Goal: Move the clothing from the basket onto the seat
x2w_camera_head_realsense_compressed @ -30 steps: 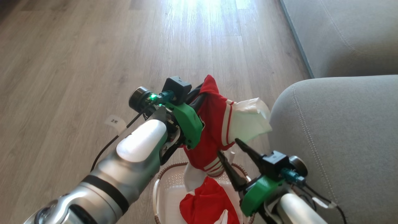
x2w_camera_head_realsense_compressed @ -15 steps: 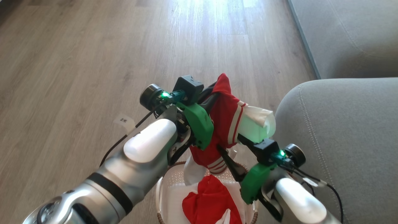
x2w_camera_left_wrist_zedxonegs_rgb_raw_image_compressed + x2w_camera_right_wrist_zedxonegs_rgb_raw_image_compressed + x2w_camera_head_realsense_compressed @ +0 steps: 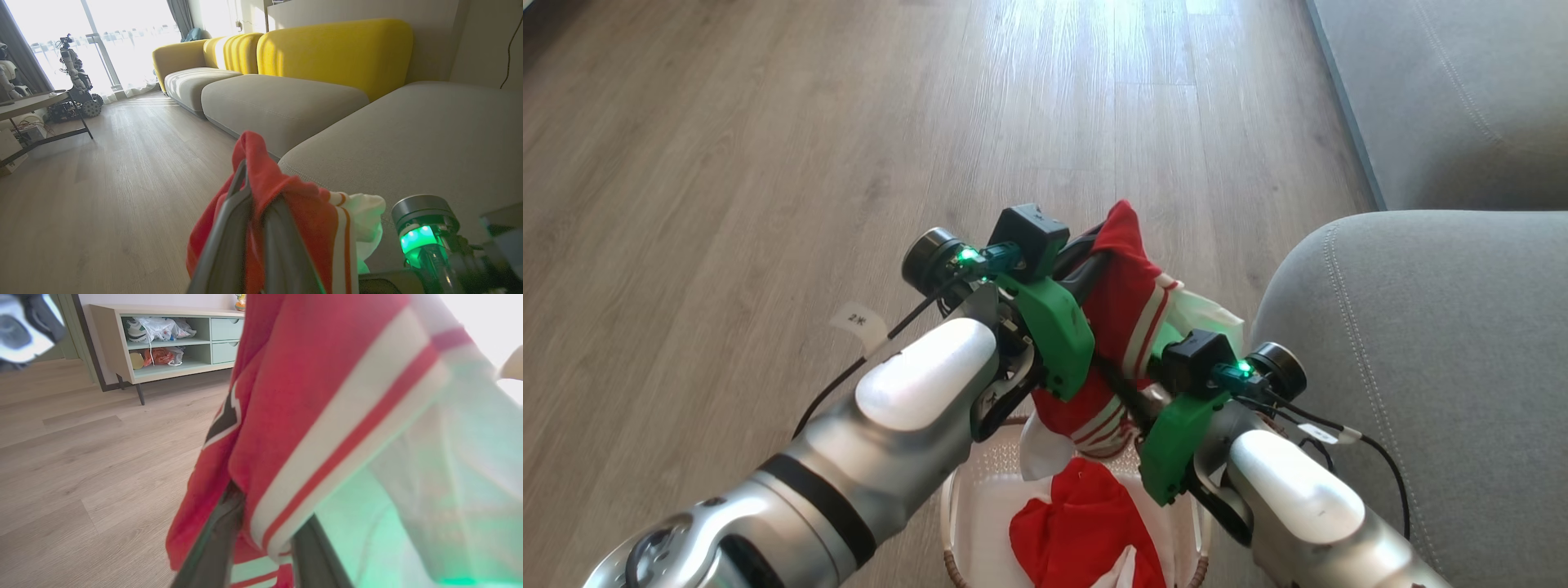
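Head view: the left gripper (image 3: 1098,255) has its fingers closed on the top fold of a soft red-and-white sports garment (image 3: 1123,302) with striped trim and a white sleeve. The cloth hangs limp over a small rectangular cream plastic basket (image 3: 984,490) with perforated walls and a brown woven-look rim. A second red garment (image 3: 1086,531) lies crumpled inside the basket. The right gripper (image 3: 1123,384) pokes into the hanging cloth at the striped part, its fingers half buried. A large rounded grey fabric seat cushion (image 3: 1421,367) with a pale stitch line sits just right of the basket. The floor (image 3: 768,163) is wood-look plank, and a paper tag (image 3: 858,318) hangs on the left arm's black cable. Both forearms cover parts of the basket.

Left wrist view: the two dark fingers (image 3: 229,228) are pressed together, with red knit draped over and between them and the white sleeve bunched to one side. The grey seat is close behind the cloth. Farther off are another grey cushion (image 3: 278,106), yellow backrests (image 3: 335,53), a desk (image 3: 32,102) on thin dark legs, and a robot (image 3: 75,77) by the bright window.

Right wrist view: the red cloth is very near and blurred, showing white stripes and a dark lettering patch. A fold of hem sits between the fingers (image 3: 212,547). The tips are hidden, so I cannot tell whether they pinch it or stand loose. Behind is a pale sideboard (image 3: 175,335) with plastic bags (image 3: 157,328) on its shelves.
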### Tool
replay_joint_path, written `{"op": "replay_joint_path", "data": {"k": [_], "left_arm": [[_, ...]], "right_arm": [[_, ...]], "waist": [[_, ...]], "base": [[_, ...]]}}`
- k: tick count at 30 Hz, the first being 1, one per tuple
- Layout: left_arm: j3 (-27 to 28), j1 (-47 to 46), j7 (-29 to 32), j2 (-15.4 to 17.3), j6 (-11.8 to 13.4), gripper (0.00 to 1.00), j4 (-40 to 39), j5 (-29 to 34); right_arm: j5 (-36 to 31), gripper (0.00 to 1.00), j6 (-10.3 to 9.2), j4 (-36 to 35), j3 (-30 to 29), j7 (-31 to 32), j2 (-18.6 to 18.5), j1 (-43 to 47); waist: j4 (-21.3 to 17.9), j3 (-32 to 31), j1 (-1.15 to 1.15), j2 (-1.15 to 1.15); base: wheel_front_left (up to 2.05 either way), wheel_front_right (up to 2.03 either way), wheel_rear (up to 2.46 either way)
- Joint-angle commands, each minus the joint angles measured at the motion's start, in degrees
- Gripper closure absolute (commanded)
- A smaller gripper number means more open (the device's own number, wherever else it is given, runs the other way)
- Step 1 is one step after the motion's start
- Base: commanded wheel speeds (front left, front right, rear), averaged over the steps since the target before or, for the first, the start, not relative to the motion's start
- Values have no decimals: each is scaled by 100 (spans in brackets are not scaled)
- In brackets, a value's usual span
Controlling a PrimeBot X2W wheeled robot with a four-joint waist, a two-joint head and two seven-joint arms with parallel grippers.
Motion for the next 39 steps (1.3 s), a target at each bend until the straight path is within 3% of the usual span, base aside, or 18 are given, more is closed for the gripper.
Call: {"op": "replay_joint_path", "data": {"k": [1,11,15,16,17,28,39], "left_arm": [[175,-499,-76,89,43,100,-103,-52],[258,-386,-275,101,38,100,286,-225],[289,-235,-373,118,-37,39,431,-326],[286,-198,-407,128,-49,7,467,-334],[291,-158,-442,136,-59,0,503,-349],[312,201,-733,155,-187,0,723,-492],[329,680,-966,120,-192,0,491,-539]], "right_arm": [[38,100,-2,-133,20,-37,44,-268],[-88,100,-2,-256,-502,-37,44,-186],[-271,100,-2,-369,-792,-37,44,-180],[-338,100,-2,-387,-877,-37,44,-182],[-417,100,-2,-404,-978,-37,44,-189],[-1223,100,-2,-741,-2273,-37,43,-77],[-1776,100,-2,-1193,-3167,-37,-160,149]], "waist": [[-4,6,0,0],[-195,59,0,0],[-318,80,0,0],[-355,82,0,0],[-392,85,0,0],[-921,134,0,0],[-1738,223,0,0]], "base": [[0,0,0],[0,0,0],[0,0,0],[0,0,0],[0,0,0],[0,0,0],[0,0,0]]}}
